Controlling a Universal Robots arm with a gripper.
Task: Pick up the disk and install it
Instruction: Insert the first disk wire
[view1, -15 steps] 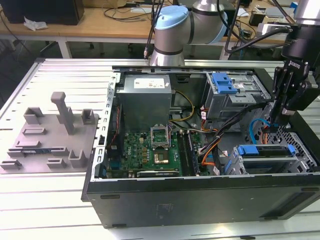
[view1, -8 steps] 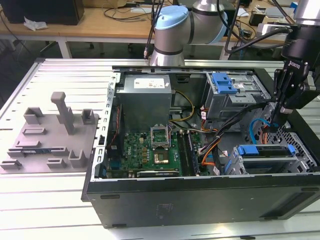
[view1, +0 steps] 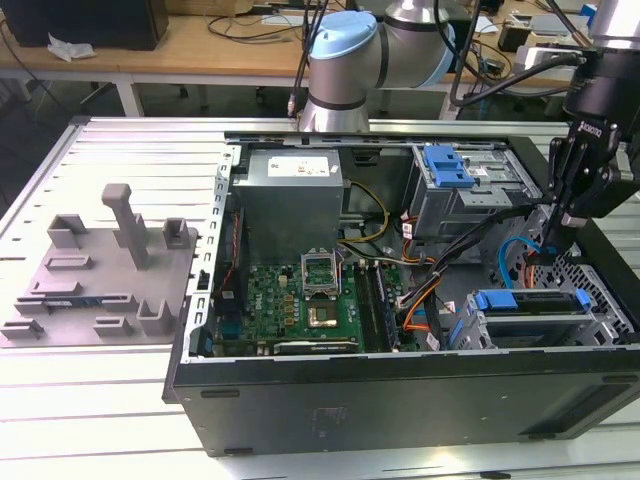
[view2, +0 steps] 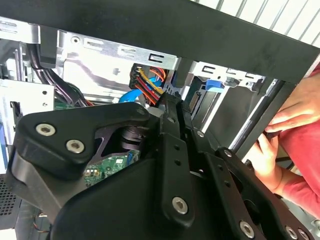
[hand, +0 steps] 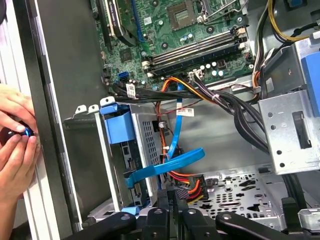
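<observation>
Slatted table (view1: 100, 400) | open computer case (view1: 400, 395) | tool (view1: 552, 243) inside, near blue cable (hand: 170, 165)

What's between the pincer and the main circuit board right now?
Cables. In the first wrist view a flat blue cable, orange and red wires and a black cable bundle cross the stretch between the pincer and the circuit board.
</observation>
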